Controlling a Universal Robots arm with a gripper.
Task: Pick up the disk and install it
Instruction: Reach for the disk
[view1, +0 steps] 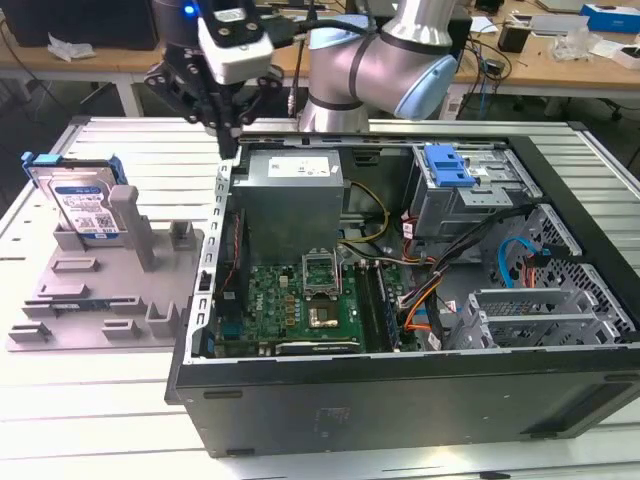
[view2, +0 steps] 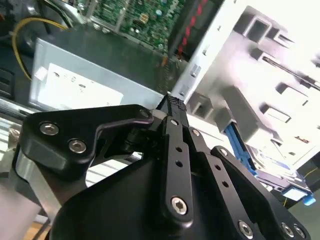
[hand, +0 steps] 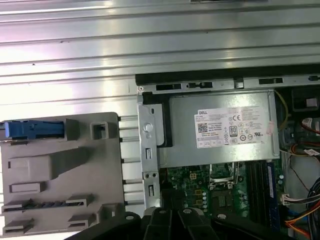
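The disk (view1: 85, 205), a flat rectangular silver-grey hard drive with a white and blue label in a blue plastic carrier bracket, stands on edge in a slot at the far corner of a pale grey moulded plastic fixture (view1: 90, 320). In the first wrist view, its blue bracket edge (hand: 32, 130) shows at that same corner. The fixture lies just beside a black metal computer case (view1: 400, 400), which lies open on its side. The case holds a silver box-shaped power supply (view1: 290, 200), a green motherboard (view1: 290, 300), a grey metal drive cage (view1: 470, 195) with a blue latch, and loose cables. The black gripper (view1: 231, 148) hangs clenched on nothing above the case's rim at the corner beside the power supply, well apart from the disk. Ribbed aluminium table (view1: 100, 420) surrounds both fixture and case.
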